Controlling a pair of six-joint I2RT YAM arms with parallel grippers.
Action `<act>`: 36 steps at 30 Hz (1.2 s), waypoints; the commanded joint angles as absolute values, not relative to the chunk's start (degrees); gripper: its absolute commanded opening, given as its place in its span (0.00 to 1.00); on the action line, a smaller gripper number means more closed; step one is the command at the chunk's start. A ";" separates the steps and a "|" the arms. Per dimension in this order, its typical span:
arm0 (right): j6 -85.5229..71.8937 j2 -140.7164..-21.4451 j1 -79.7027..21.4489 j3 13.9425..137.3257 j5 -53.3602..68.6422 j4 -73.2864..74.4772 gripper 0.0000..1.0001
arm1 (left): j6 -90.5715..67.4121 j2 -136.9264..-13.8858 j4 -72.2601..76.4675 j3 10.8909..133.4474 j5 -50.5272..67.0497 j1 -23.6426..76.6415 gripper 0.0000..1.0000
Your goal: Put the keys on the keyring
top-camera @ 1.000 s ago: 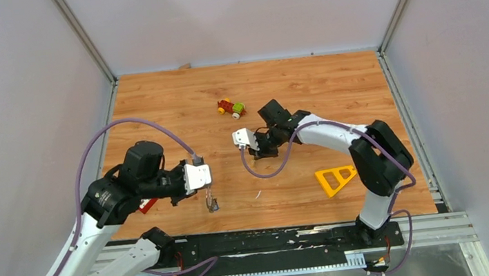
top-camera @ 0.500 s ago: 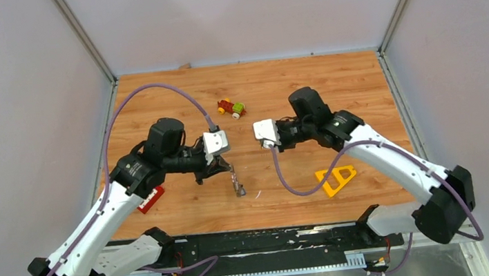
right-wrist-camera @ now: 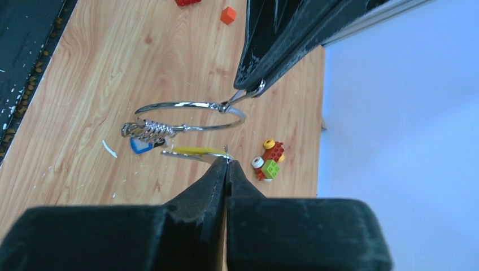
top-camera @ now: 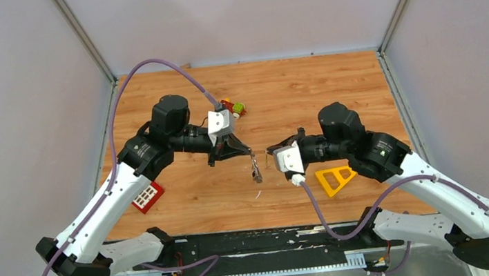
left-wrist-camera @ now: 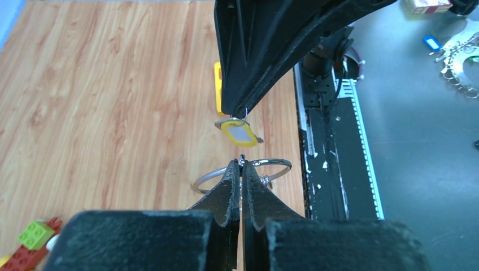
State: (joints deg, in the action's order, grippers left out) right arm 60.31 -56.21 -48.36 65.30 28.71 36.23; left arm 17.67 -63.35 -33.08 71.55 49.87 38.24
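Nothing I can see carries readable writing. The pale window in the yellow-tagged key (left-wrist-camera: 237,133) looks blank from the left wrist camera. I count one keyring (right-wrist-camera: 186,104), a thin silver loop with a tight bunch of keys (right-wrist-camera: 149,130) crowded together on the wire, too close to count. One blue tag (right-wrist-camera: 140,145) hangs just below them. The only loose key I can pick out is the yellow-tagged one. On the table (top-camera: 334,93) I count one toy car (right-wrist-camera: 269,161), one yellow triangle (top-camera: 335,178), one red block (top-camera: 146,198) and one small orange cube (right-wrist-camera: 228,15). My left arm reaches forward and across to the right, wrist nearly level. The left gripper (left-wrist-camera: 241,165) has its fingers pressed together on the keyring wire, so the ring hangs from the tips above the middle of the table. My right arm stretches in from the right with its forearm low and pointing left. The right gripper (right-wrist-camera: 227,164) is pinched on the end of the yellow-tagged key and holds it just beside the ring. The two sets of fingertips nearly meet over the wood.
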 commanded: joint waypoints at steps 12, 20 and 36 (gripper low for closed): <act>63.53 -52.43 -57.48 60.64 13.23 29.55 0.00 | 15.63 -68.21 -31.98 76.12 48.88 42.35 0.00; 63.35 -52.39 -58.57 59.33 10.12 27.15 0.00 | 12.40 -69.14 -32.69 75.38 46.77 42.85 0.00; 63.25 -51.78 -59.24 58.72 8.37 26.21 0.00 | 7.53 -69.47 -30.18 75.29 44.09 42.98 0.00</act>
